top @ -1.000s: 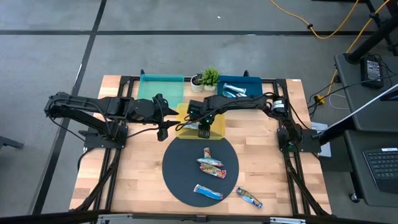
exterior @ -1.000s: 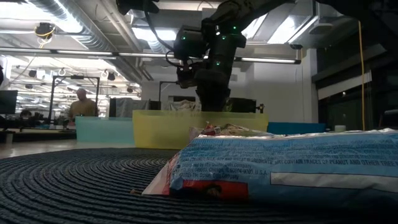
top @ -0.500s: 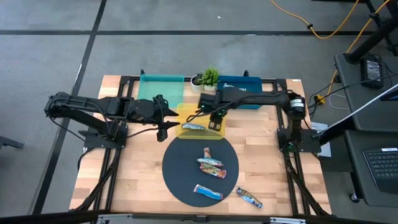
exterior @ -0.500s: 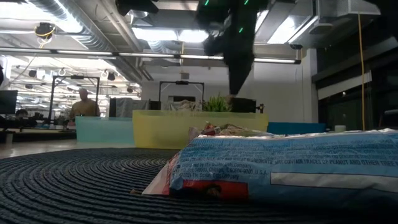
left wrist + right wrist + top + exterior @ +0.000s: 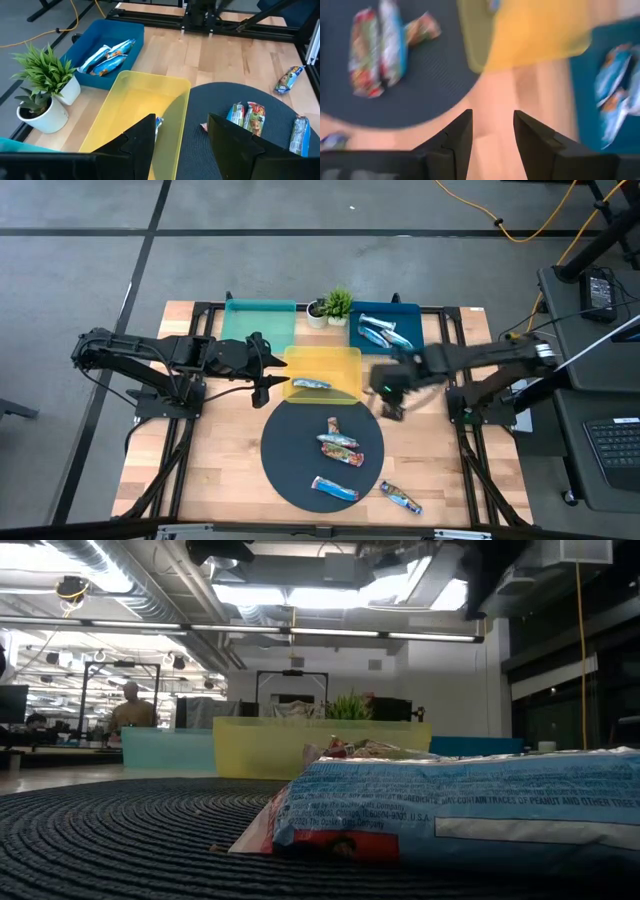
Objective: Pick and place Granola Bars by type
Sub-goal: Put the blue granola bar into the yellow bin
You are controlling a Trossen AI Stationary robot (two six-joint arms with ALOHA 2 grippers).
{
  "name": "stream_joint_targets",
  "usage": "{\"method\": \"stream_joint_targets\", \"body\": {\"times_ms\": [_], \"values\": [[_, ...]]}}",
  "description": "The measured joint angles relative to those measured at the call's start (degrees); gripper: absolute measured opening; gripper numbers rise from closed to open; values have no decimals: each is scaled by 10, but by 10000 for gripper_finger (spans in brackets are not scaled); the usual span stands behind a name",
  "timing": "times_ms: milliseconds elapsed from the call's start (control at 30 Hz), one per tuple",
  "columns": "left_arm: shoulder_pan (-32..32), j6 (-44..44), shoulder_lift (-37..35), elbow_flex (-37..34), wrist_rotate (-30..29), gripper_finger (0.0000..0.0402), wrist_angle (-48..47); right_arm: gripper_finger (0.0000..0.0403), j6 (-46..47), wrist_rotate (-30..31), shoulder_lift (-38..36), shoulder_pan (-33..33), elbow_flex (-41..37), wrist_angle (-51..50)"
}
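Four foil-wrapped granola bars lie on the round dark mat [image 5: 290,460]: three close together [image 5: 337,436] and one nearer the near edge [image 5: 334,489]. Another bar [image 5: 400,497] rests on bare wood beside the mat. One bar [image 5: 310,384] lies flat in the yellow tray [image 5: 345,355], and several [image 5: 385,332] lie in the blue tray [image 5: 410,310]. My right gripper [image 5: 392,408] hangs open over bare wood to the right of the mat, its fingers apart in its wrist view [image 5: 492,117]. My left gripper [image 5: 262,388] waits open at the yellow tray's left side [image 5: 180,120].
A teal tray [image 5: 258,320] sits at the far edge, left of a small potted plant [image 5: 337,305]. Bare wood shows on both sides of the mat. In the low view a bar [image 5: 450,805] fills the foreground, and a person [image 5: 130,710] sits far behind the table.
My right gripper has risen out of the yellow tray, then swung toward the table's right edge and a little nearer; it now hangs over bare wood. A bar lies in the yellow tray where the gripper stood.
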Motion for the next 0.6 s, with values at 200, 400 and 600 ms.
{"method": "stream_joint_targets", "body": {"times_ms": [200,400,600], "values": [[0,2,0,0,1,171,0,144,85,-25,-85,114,-81,36],[0,16,0,0,1,171,0,145,143,-26,-107,219,-94,56],[0,16,0,0,1,171,0,145,222,-49,-86,292,-93,104]]}}
